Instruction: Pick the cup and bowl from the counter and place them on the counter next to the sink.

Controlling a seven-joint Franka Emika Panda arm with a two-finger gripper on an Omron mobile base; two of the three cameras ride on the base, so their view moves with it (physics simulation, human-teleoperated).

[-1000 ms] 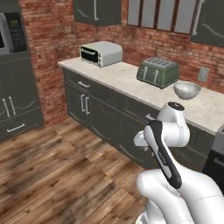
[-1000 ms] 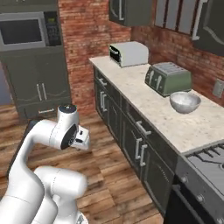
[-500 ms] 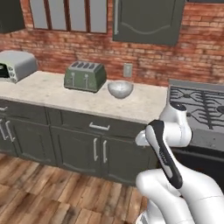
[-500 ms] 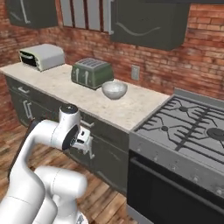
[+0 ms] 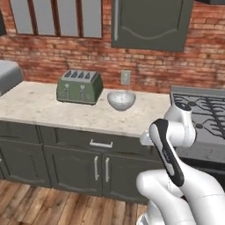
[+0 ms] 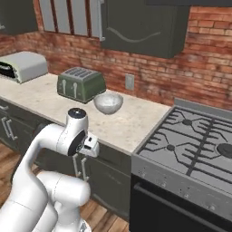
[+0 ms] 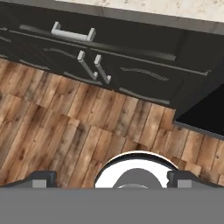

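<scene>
Gripper point(image 7: 111, 177) points down at the wood floor point(image 7: 65, 131), jaws spread wide, nothing between them; only the two dark fingertips point(image 7: 41, 178) show, cut by the frame's bottom. Beyond the jaws, toward the top of the hand view: dark cabinet doors point(image 7: 131, 70) with paired handles and a drawer pull, and a sliver of the counter point(image 7: 175, 8) edge at the very top.

Bowl point(image 5: 121, 100) sits on the counter point(image 5: 39, 103) well above and ahead of the jaws, just beside the green toaster point(image 5: 79, 86), near the back wall; same bowl point(image 6: 108, 103) in the right base view, between toaster and gas stove point(image 6: 190, 145). In the base views the hand is tucked behind the arm, jaws hard to make out. A white appliance point(image 6: 22, 65) is cut off at the left edge.
</scene>
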